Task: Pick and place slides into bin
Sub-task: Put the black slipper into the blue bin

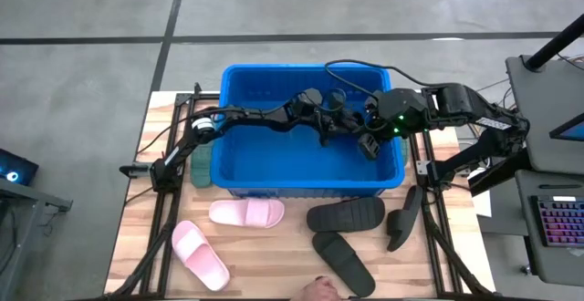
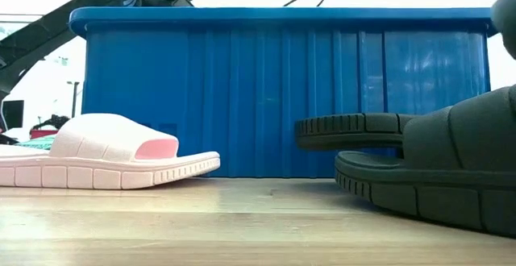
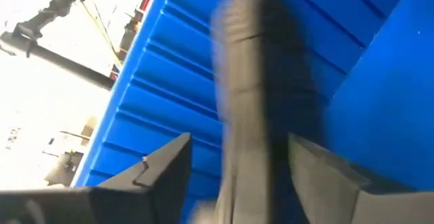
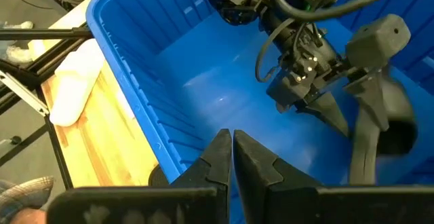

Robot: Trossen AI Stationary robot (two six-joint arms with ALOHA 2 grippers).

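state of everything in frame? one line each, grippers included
left gripper: over the bin, fingers apart, dark slide between them
right gripper: shut, empty, over the bin
bin: upright
pink slides: two, on the table
black slides: three on the table; one on its edge

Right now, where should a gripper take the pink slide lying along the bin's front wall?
Likely its wide strap, from straight above: the pink slide lies sole-down, and the strap arches clear of the footbed, so the fingers can pinch it.
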